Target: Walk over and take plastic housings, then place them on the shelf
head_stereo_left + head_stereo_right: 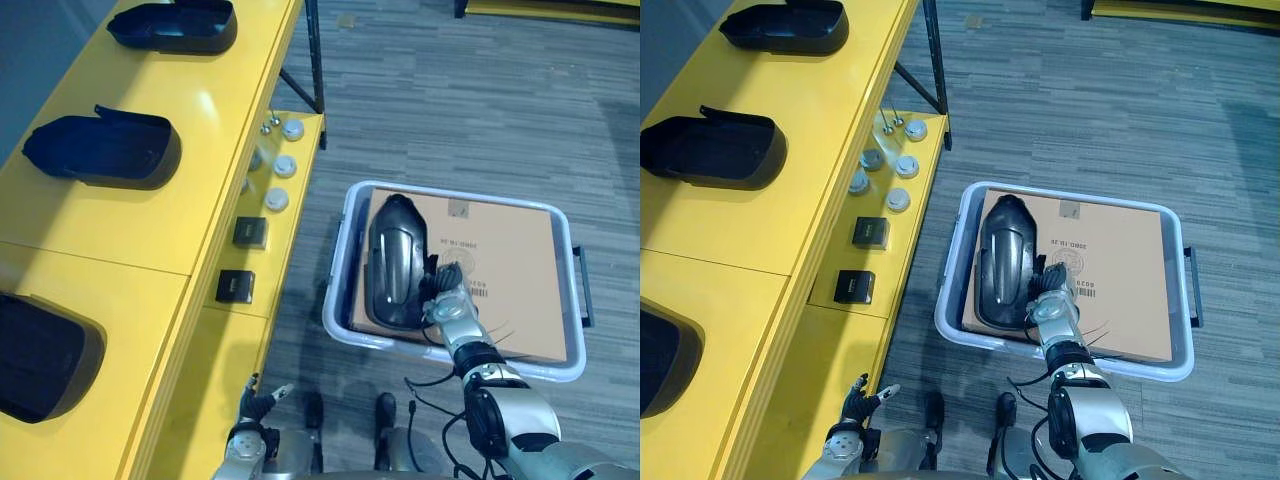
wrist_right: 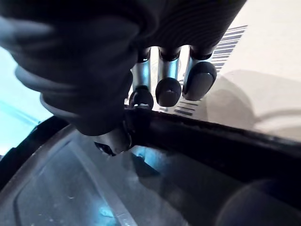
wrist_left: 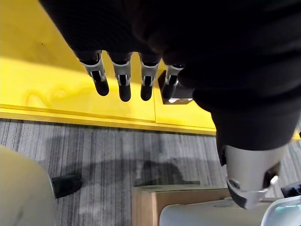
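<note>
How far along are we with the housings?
Done: three housings lie on the yellow shelf. In hand: the right hand pinches the rim of a fourth housing, not yet lifted from the cardboard in the bin. Left hand hangs open. Left: lift, carry, shelve it.

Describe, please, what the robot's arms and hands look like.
Both arms are silver-grey with rounded joint shells. The left hand and right hand each have silver fingers with dark rounded tips, and a dark ribbed cover wraps the back of the hand and wrist.
</note>
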### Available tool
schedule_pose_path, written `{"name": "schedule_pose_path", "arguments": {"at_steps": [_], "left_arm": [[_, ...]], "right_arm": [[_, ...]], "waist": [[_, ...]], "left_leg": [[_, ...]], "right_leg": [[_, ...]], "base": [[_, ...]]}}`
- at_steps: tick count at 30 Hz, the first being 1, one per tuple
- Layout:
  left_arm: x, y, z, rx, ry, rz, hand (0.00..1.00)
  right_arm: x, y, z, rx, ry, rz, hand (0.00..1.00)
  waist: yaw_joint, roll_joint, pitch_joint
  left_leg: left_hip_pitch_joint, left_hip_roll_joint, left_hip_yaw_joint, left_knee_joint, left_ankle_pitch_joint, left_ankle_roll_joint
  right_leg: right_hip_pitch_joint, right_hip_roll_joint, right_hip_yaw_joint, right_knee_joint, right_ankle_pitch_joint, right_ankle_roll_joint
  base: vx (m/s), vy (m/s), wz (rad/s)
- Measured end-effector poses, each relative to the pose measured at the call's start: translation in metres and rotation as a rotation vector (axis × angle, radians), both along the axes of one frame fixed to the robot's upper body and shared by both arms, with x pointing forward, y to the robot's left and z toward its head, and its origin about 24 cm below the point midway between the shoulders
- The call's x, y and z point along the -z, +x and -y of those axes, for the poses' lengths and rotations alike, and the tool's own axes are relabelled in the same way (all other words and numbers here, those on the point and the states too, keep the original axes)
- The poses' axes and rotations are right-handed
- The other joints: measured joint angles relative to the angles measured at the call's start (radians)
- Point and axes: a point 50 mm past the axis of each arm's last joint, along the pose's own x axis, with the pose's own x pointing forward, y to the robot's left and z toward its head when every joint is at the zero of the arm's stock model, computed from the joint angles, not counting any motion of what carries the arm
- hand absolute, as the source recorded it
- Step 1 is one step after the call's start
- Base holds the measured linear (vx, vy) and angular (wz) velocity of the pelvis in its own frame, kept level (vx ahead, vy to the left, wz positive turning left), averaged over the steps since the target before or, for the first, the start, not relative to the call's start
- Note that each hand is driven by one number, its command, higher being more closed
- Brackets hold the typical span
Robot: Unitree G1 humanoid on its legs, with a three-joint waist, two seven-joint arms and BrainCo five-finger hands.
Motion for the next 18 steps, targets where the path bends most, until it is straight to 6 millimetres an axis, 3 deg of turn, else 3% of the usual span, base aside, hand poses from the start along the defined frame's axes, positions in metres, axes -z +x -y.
{"name": "schedule_pose_path", "arguments": {"at_steps": [8, 11, 18], "left_arm": [[-0.009, 0.002, 0.0, 0.012, 0.015, 0.056, 0.0], [-0.016, 0.006, 0.001, 0.034, 0.032, 0.098, 0.0], [-0.07, 0.042, 0.018, 0.092, 0.032, 0.403, 0.0]], "right_arm": [[-0.01, -0.039, 0.02, 0.099, -0.055, 0.156, 1.0], [-0.02, -0.048, 0.021, 0.131, -0.057, 0.237, 1.0], [-0.044, -0.074, 0.018, 0.176, -0.041, 0.437, 1.0]], "waist": [[-0.01, -0.023, -0.039], [-0.03, -0.024, -0.063], [-0.03, -0.024, -0.1]], "left_leg": [[0.011, -0.005, 0.011, 0.0, 0.0, 0.001], [0.017, -0.005, 0.012, 0.001, 0.0, 0.001], [0.023, 0.004, 0.011, 0.0, -0.001, 0.003]], "right_leg": [[0.008, -0.002, 0.016, -0.008, 0.005, 0.0], [0.029, 0.001, 0.017, -0.041, 0.024, -0.002], [0.043, 0.013, 0.019, -0.062, 0.032, -0.01]], "base": [[-0.05, 0.005, -0.06], [-0.03, -0.002, -0.04], [-0.04, -0.018, -0.02]]}}
